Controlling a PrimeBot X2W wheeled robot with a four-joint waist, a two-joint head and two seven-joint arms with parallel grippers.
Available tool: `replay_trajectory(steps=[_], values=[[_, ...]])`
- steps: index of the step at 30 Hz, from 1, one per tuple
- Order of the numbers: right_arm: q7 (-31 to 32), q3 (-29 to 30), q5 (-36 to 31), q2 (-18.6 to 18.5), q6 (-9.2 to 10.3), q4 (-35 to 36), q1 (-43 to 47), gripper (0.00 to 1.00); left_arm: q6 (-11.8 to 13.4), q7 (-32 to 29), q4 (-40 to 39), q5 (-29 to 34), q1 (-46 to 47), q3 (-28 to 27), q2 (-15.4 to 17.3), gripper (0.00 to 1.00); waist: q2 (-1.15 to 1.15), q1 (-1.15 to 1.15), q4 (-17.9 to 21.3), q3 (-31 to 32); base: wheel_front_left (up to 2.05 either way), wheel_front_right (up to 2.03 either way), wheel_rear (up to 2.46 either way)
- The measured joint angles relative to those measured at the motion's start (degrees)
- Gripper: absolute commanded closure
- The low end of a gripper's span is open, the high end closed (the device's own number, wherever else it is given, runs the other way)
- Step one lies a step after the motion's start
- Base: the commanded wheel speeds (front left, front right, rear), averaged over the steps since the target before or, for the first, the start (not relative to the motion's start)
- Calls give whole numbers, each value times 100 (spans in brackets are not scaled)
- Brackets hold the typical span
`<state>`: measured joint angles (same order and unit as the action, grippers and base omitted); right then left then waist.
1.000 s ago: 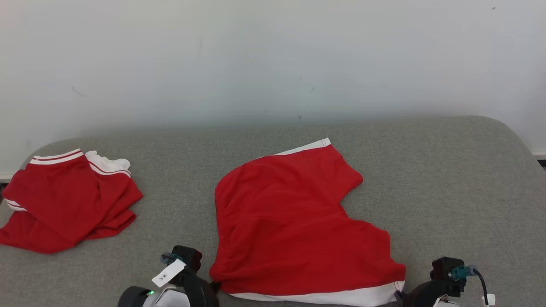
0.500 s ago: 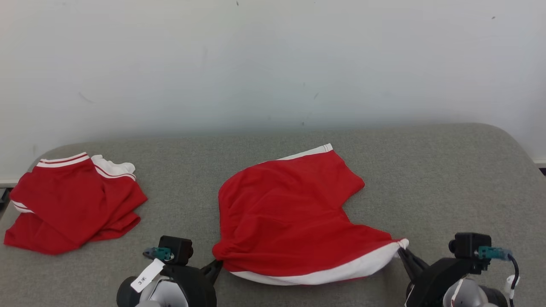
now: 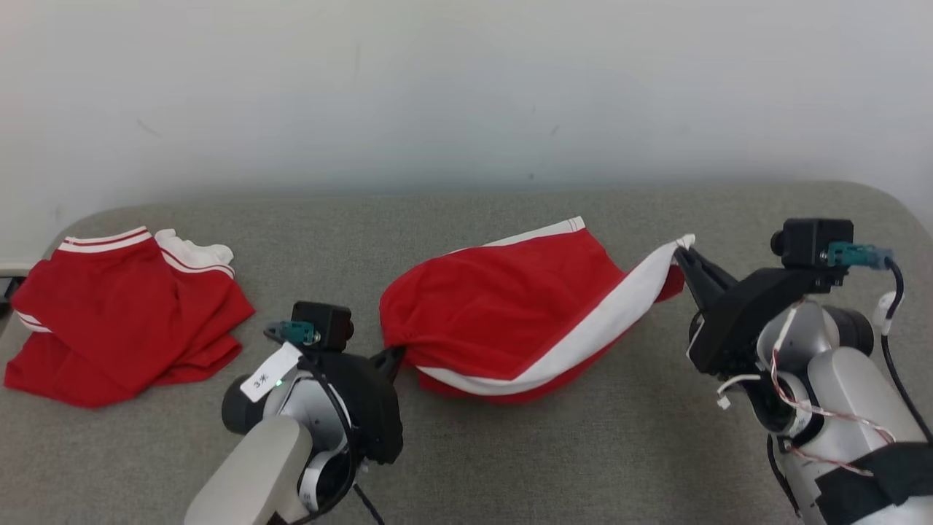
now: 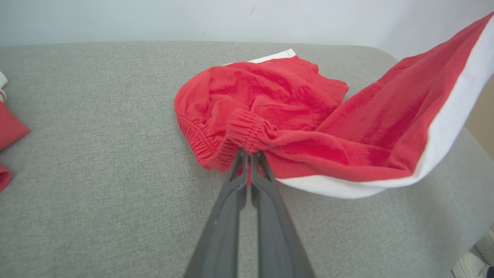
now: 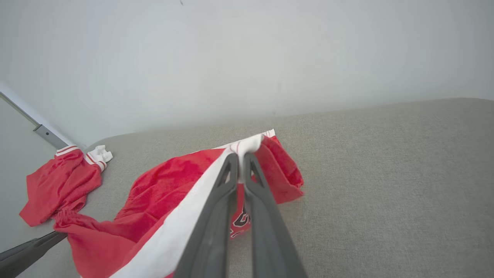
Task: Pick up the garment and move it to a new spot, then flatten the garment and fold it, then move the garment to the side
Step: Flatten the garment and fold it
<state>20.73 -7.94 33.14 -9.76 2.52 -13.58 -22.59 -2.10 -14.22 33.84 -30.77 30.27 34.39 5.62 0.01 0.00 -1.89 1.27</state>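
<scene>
1. Nearest, the left pincer (image 3: 392,355) is clamped on a bunched bit of the red garment (image 3: 503,306), at the gathered elastic edge, low and close to the grey tabletop (image 3: 583,452). Judging from the left wrist view, it holds a wad rather than a flat edge. If the cloth is laid down like this, that lump may get folded in.

2. Between the arms, the garment's white-banded edge sags in a long curve, with part of the cloth lifted and the rest lying on the tabletop. The slack could drop unevenly and crease as it lands.

3. Further off, the right pincer (image 3: 681,253) is shut on the very corner of the white band and raised higher than the left. That is a thin bite, so a sharp tug or a widening of the arms could pull the corner free and let the cloth fall in a heap.

4. With the two holds at unequal heights, the fold line may come out skewed.

5. Beyond, the garment's far leg rests on the tabletop and could drag and ruck up.

6. Well apart on the left lies a second red garment (image 3: 124,313) — a careless sideways move could run into it.

7. A pale wall (image 3: 466,87) stands behind.
</scene>
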Motion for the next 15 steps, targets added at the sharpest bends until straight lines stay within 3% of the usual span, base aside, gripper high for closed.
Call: replay_trajectory(steps=[5,11,15], values=[[88,-32,-113,-3,10,-486,-701,100,259,-118,134,-1,422,-112,-99,100,0,1,-69,-305,0,0,0],[101,-57,-266,89,171,-1158,-1391,100,628,-146,416,16,1061,-312,-208,100,0,1,-138,-718,0,0,0],[86,-26,-301,194,256,-1623,-1855,100,719,-136,644,58,1351,-385,-230,100,1,1,-165,-975,0,0,0]])
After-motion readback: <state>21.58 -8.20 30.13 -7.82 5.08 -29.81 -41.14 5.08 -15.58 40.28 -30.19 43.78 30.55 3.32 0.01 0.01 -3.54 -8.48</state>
